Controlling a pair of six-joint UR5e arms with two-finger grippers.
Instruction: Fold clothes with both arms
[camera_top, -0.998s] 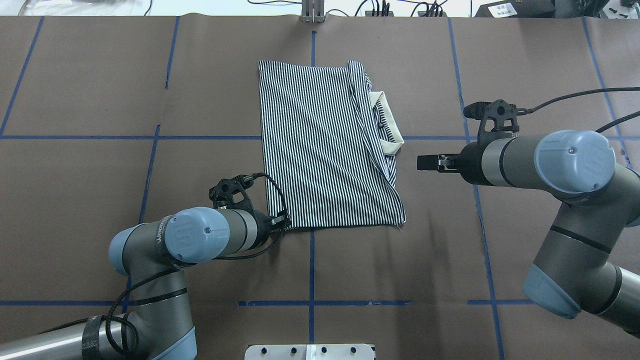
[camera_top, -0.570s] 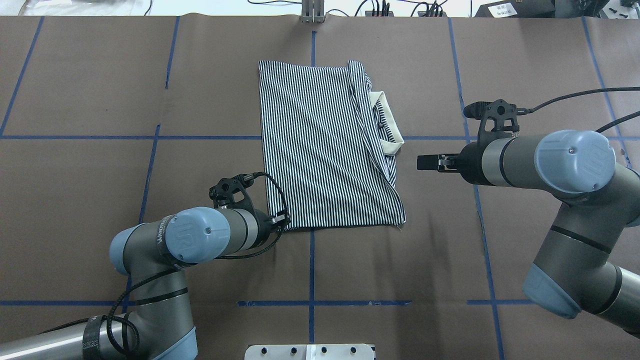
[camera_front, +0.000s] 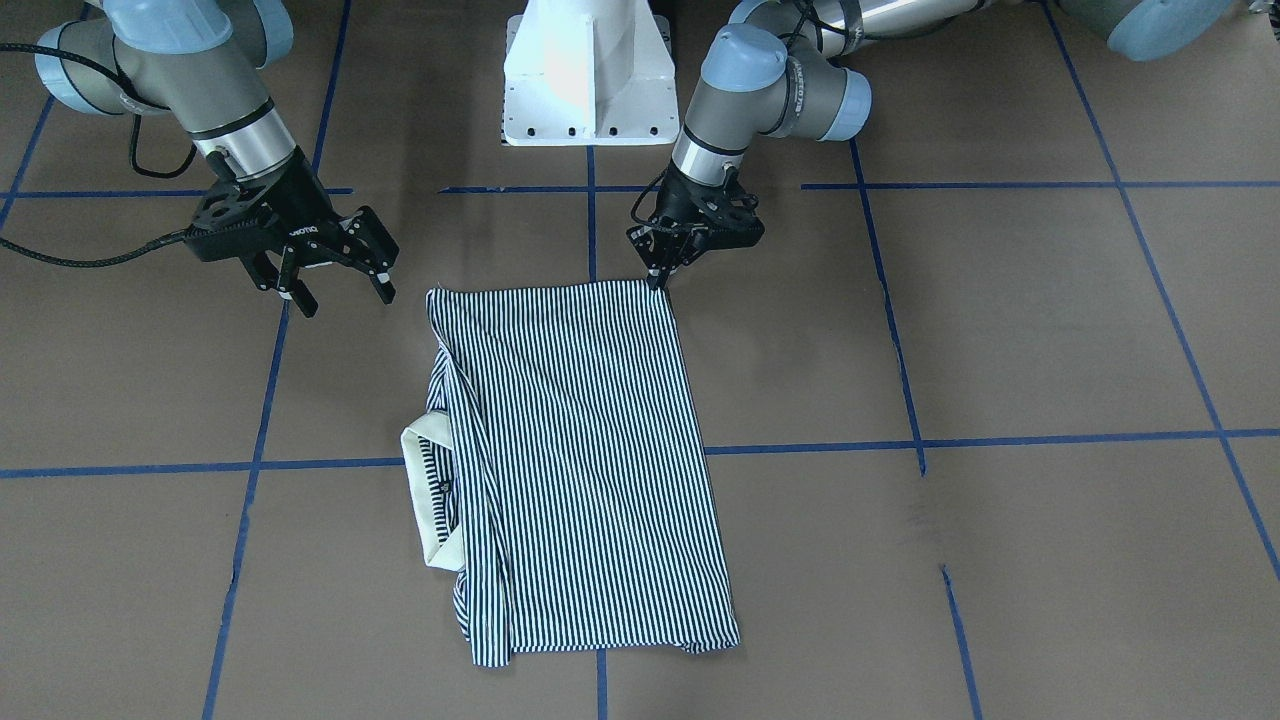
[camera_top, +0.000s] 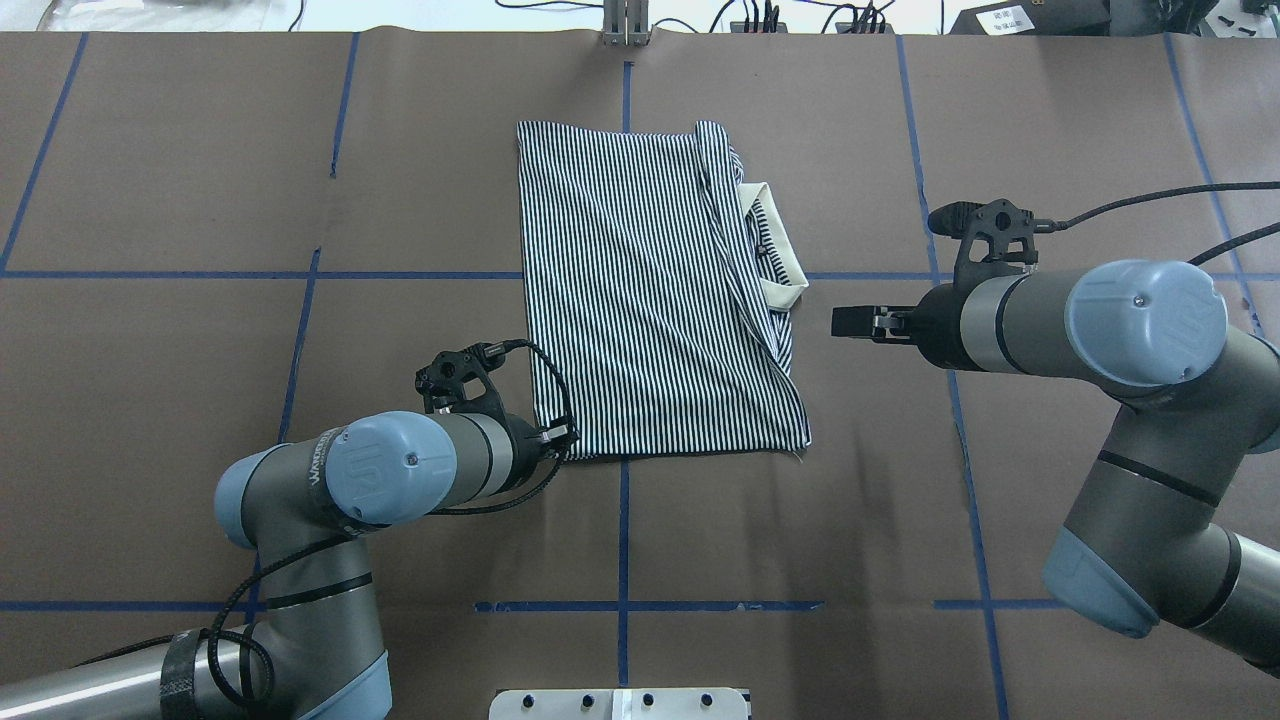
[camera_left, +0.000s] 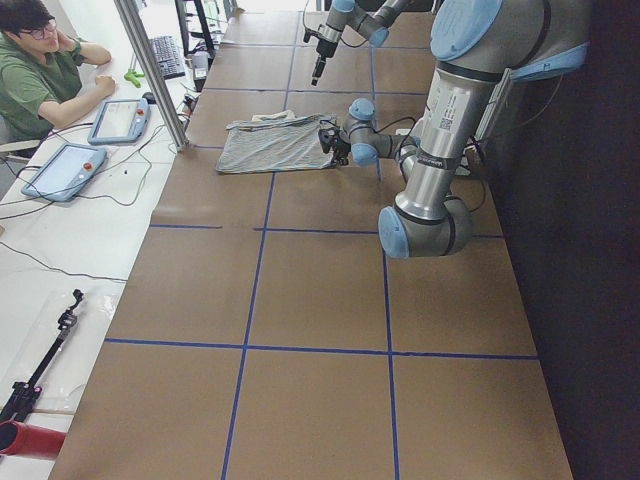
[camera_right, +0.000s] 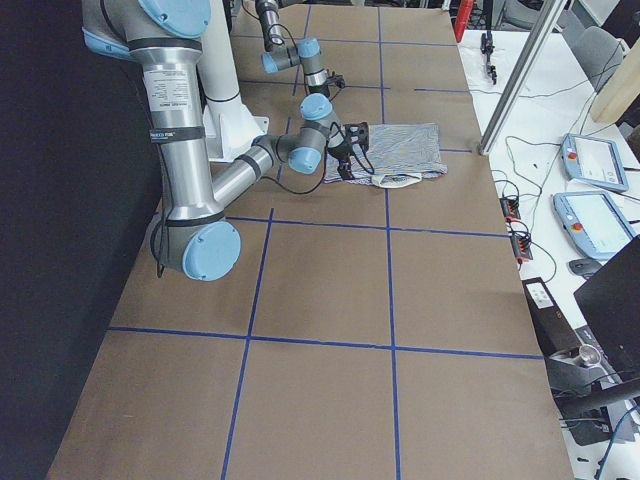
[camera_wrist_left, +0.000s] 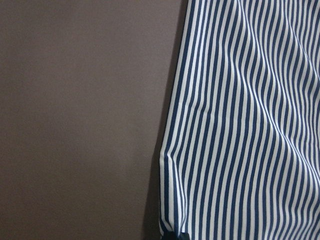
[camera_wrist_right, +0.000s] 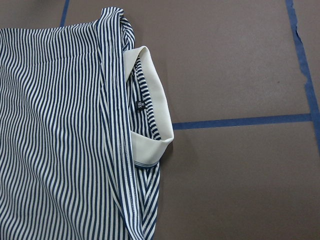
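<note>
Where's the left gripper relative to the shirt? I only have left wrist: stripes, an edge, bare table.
Observer: The left gripper is at the shirt's robot-side corner on the robot's left, with its fingers together. The corner is pinched between them.
Operator: And the other arm?
Observer: The right gripper is open and clear of the cloth, out on the collar side.
Operator: Folded at all?
Observer: Yes. It lies as a narrow rectangle with no sleeve sticking out. Only the collar pokes past the edge on the robot's right.
</note>
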